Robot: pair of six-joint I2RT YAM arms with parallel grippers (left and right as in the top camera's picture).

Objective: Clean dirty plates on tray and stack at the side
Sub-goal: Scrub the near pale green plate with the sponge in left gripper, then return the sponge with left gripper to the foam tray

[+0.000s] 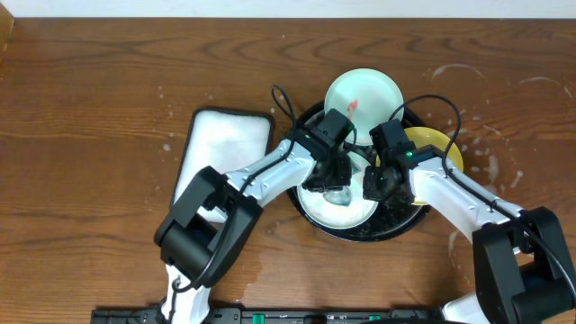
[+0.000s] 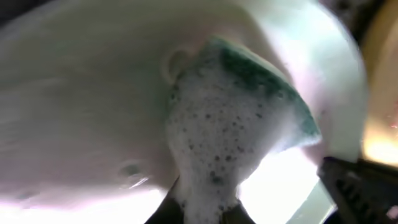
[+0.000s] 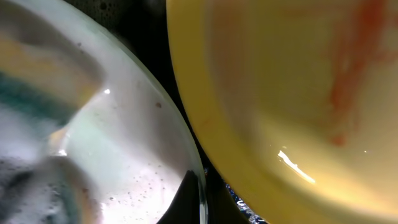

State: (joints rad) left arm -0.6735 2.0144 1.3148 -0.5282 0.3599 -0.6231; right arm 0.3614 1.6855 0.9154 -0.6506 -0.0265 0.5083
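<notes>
Black and soapy, the round shallow tray (image 1: pixel 382 230) holds a pale mint-green plate (image 1: pixel 346 211) beneath the left gripper (image 1: pixel 331 173) and right gripper (image 1: pixel 376 183). A red-smeared mint-green plate (image 1: pixel 363 93) and a yellow plate (image 1: pixel 443 144) overlap its rim. Left wrist: the left gripper clenches a foamy green sponge (image 2: pixel 230 124) against the pale plate. Right wrist: the right gripper's grip cannot be told.

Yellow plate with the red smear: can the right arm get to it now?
Probably yes. The yellow plate lies uncovered right beside the right gripper, nothing on top of it, though that gripper sits at the rim of the soapy green plate.
</notes>
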